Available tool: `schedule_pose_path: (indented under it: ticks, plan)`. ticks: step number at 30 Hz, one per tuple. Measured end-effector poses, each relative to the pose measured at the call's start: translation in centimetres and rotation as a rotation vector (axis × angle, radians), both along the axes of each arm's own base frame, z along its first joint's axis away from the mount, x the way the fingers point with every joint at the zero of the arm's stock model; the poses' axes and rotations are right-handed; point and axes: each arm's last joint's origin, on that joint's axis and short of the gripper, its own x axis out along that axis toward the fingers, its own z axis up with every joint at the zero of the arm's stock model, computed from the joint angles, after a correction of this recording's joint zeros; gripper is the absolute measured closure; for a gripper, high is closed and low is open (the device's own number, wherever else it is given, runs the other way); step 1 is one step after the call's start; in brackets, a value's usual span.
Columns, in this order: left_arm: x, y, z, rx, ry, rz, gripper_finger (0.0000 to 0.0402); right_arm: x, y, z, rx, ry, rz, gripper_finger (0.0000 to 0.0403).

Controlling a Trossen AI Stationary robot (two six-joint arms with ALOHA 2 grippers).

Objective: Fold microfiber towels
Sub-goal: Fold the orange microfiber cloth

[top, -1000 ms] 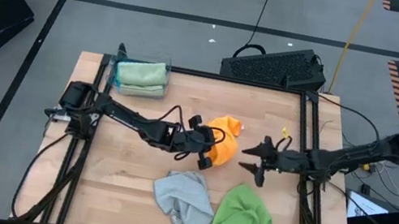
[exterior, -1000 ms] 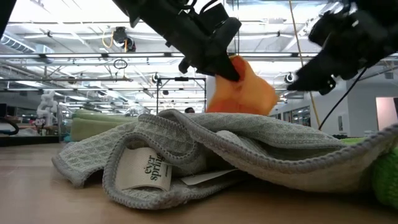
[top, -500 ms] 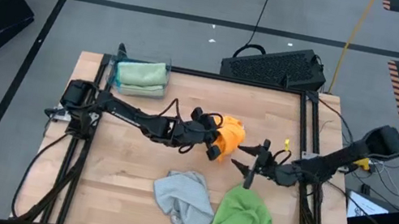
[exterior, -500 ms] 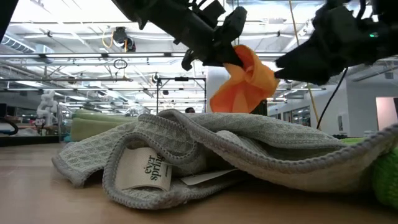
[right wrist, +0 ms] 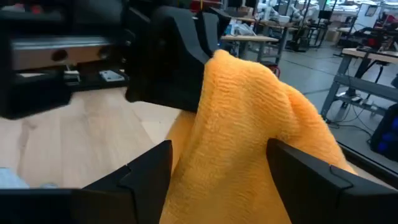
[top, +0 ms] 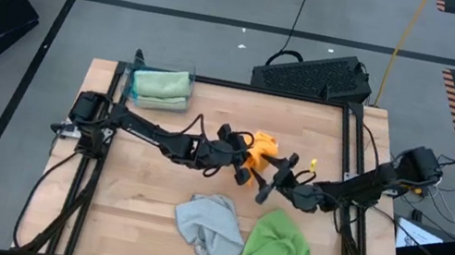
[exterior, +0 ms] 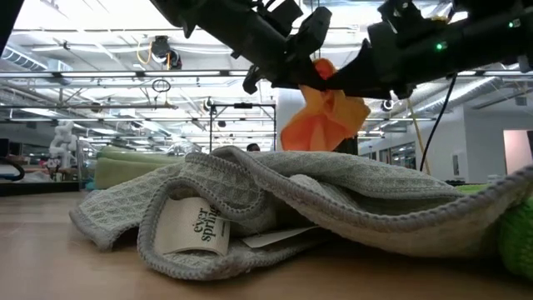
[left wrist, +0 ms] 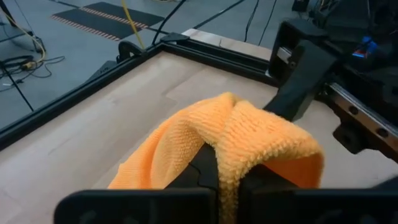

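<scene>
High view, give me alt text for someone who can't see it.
Above a wooden table, the left gripper holds an orange towel as the open right gripper reaches it. A grey towel and bright green towel lie crumpled nearby.

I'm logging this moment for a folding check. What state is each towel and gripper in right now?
Orange towel: bunched, lifted off the table.
Grey towel: crumpled, unfolded, on the table.
Bright green towel: crumpled, unfolded, beside the grey one.
Pale green towels: folded, stacked in the far left corner.
Left gripper: shut on the orange towel.
Right gripper: open around the orange towel.
</scene>
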Motion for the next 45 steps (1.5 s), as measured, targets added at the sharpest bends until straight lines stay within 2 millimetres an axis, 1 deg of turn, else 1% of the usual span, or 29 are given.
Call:
schedule_pose_path:
  ticks: [2,4,6,10,11,12,14,18,21,24,26,28,30,32,36,39,42,45]
  plan:
    - [-0.1,0.0,-0.1,-0.003,0.012,-0.002,0.0386,-0.1,-0.1,-0.1,-0.013,0.013,-0.031,0.0173]
    - [-0.1,-0.3,-0.2,-0.004,0.02,-0.012,0.0385,-0.1,-0.3,-0.3,-0.031,0.039,-0.063,0.0208]
    - [-0.1,-0.6,-0.2,0.007,0.026,-0.043,0.0391,-0.3,-0.4,-0.6,-0.063,0.08,-0.083,0.0257]
    - [-0.1,-1.4,-0.2,0.031,0.051,-0.131,0.0393,-0.7,-0.5,-0.4,-0.098,0.138,-0.067,0.0371]
    - [-0.1,-1.6,-0.3,0.045,0.06,-0.149,0.0386,-0.9,-0.6,-0.2,-0.111,0.157,-0.063,0.0387]
    - [-0.1,-1.8,-0.3,0.055,0.072,-0.164,0.0376,-1.1,-0.6,0.0,-0.12,0.17,-0.059,0.0391]
    - [-0.3,-2.2,-0.6,0.065,0.108,-0.18,0.0347,-1.6,-0.7,0.4,-0.115,0.197,-0.019,0.0387]
    - [-0.8,-2.8,-1.3,0.088,0.193,-0.173,0.0276,-2.7,-1.4,1.4,-0.052,0.237,0.066,0.0394]
    - [-1.1,-3.2,-1.6,0.099,0.24,-0.162,0.0232,-3.6,-2.0,2.1,-0.012,0.268,0.105,0.0399]
    - [-1.3,-3.4,-1.8,0.092,0.258,-0.148,0.0201,-4.5,-2.7,2.7,0.022,0.286,0.138,0.0398]
    - [-1.3,-3.5,-1.9,0.09,0.262,-0.146,0.0191,-4.9,-3.2,3.2,0.043,0.286,0.161,0.0399]
    - [-1.4,-3.5,-1.9,0.096,0.269,-0.147,0.0189,-5.1,-3.5,3.5,0.064,0.279,0.19,0.04]
    - [-1.4,-3.5,-1.9,0.106,0.275,-0.135,0.0198,-5.3,-3.8,3.8,0.079,0.274,0.215,0.04]
    - [-1.5,-3.4,-2.1,0.111,0.295,-0.13,0.0221,-5.3,-4.0,3.9,0.091,0.272,0.232,0.04]
    - [-1.6,-3.1,-2.3,0.114,0.318,-0.109,0.0285,-5.3,-4.3,4.0,0.112,0.273,0.267,0.0399]
    - [-1.5,-2.9,-2.7,0.111,0.323,-0.089,0.0316,-5.2,-4.6,3.9,0.145,0.271,0.287,0.0399]
    - [-1.3,-2.9,-3.3,0.11,0.335,-0.107,0.0315,-5.2,-5.1,3.9,0.175,0.262,0.267,0.0399]
    - [-1.1,-3.3,-4.5,0.123,0.373,-0.136,0.0283,-5.1,-5.6,3.9,0.183,0.257,0.236,0.0399]
